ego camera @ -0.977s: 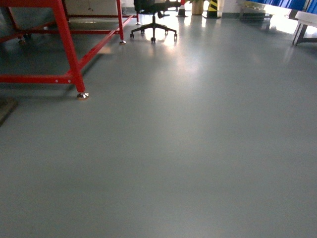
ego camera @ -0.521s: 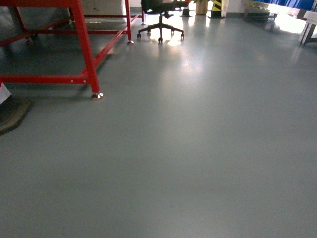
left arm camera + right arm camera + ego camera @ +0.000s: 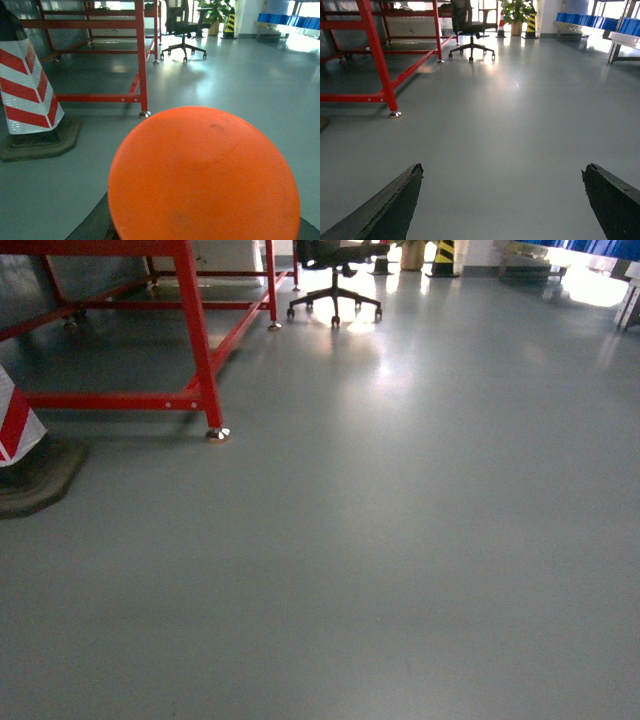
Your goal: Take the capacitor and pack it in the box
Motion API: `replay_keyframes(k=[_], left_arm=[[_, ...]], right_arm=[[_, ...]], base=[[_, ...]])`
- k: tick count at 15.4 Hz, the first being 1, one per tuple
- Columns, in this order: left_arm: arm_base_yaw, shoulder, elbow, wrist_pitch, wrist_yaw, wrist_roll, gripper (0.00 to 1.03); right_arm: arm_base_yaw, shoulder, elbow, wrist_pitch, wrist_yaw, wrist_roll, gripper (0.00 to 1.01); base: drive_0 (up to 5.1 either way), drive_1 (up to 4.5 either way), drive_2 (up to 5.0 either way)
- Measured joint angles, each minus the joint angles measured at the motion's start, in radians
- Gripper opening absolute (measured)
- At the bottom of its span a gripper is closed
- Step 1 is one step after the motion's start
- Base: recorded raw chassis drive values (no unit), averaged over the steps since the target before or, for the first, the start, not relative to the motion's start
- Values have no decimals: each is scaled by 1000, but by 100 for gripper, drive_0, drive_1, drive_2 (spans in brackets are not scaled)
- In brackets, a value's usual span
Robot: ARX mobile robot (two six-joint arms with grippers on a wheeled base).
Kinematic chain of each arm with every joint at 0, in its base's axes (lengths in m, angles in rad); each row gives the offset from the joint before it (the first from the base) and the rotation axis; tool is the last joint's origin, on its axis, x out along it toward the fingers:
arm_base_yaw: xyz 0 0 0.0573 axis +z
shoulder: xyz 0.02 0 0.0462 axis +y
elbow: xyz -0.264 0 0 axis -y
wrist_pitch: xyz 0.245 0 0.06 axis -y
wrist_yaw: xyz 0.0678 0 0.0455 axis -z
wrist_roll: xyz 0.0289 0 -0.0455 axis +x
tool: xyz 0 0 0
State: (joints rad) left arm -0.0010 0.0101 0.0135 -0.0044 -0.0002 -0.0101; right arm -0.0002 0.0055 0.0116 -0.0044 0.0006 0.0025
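Transit step, judging by the views: no capacitor or box visible anywhere, mostly grey floor (image 3: 400,540). Steer wide of the red frame (image 3: 205,360) and striped cone (image 3: 27,85), arms tucked. Right tool (image 3: 502,200) gapes wide, empty. Left tool: orange disc (image 3: 205,175) blocks its camera, state unclear.

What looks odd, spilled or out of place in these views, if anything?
One thing stands out: a large round orange disc fills the lower half of the left wrist view and blocks much of that camera's sight. I cannot tell what it is. The striped cone, red frame and office chair stand upright, and no spill shows on the floor.
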Motion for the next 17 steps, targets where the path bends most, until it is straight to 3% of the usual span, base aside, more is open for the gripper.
replay_keyframes(k=[17], left_arm=[[0, 0, 0, -1, 1, 0, 44]], right_arm=[[0, 0, 0, 2, 0, 0, 98]], base=[[-502, 244, 244]])
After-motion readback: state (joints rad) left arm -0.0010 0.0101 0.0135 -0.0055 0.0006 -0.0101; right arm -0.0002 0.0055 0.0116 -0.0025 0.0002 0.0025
